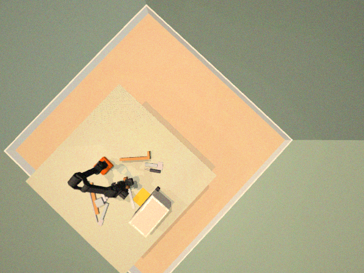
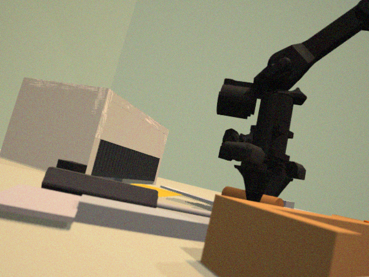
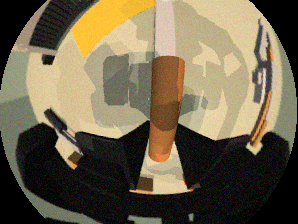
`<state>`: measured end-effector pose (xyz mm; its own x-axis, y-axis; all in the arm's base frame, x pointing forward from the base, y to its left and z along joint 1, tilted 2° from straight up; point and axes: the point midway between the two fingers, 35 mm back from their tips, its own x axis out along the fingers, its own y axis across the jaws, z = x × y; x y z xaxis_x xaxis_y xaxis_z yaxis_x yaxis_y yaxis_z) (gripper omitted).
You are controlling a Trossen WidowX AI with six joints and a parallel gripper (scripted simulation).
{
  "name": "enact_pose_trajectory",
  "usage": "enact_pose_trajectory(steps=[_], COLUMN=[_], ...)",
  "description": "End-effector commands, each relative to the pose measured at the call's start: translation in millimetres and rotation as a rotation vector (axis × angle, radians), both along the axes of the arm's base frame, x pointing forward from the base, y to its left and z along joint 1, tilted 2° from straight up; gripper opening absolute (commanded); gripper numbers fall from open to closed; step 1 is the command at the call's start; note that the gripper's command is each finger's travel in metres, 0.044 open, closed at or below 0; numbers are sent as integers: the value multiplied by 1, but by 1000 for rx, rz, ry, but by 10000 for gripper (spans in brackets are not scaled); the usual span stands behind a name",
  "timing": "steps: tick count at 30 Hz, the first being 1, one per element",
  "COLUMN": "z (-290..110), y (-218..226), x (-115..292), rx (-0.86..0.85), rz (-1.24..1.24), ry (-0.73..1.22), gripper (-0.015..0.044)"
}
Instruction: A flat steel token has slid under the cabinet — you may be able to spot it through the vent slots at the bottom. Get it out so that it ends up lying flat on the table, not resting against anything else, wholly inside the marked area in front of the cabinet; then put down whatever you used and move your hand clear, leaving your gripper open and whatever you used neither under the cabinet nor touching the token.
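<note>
My gripper (image 1: 127, 184) (image 2: 254, 195) (image 3: 161, 124) is shut on the brown round handle (image 2: 233, 191) (image 3: 165, 99) of a stick tool and holds it low over the table. Its pale flat shaft (image 1: 131, 199) (image 3: 164, 16) points towards the yellow marked area (image 1: 141, 196) (image 2: 161, 191) (image 3: 109, 16) in front of the cabinet (image 1: 149, 216) (image 2: 58, 123). The shaft's tip lies beside the marked area, short of the dark vent slots (image 2: 124, 161) (image 3: 69, 4). The steel token is not visible in any view.
An orange L-shaped tool (image 1: 134, 158) (image 2: 277, 237) lies behind the gripper. A pale slab with a dark bar (image 1: 154, 167) (image 2: 98, 186) lies near it. Orange and grey tools (image 1: 98, 207) lie left of the cabinet under the arm. The arm's orange base (image 1: 104, 165) stands at the left.
</note>
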<state>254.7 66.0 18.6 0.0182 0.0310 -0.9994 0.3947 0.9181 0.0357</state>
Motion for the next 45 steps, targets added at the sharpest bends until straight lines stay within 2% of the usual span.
enact_pose_trajectory(steps=[1,45], z=[1,2], y=[5,50], x=[0,-11], rx=[3,8], rz=[0,0], ry=[-2,0], gripper=[0,0])
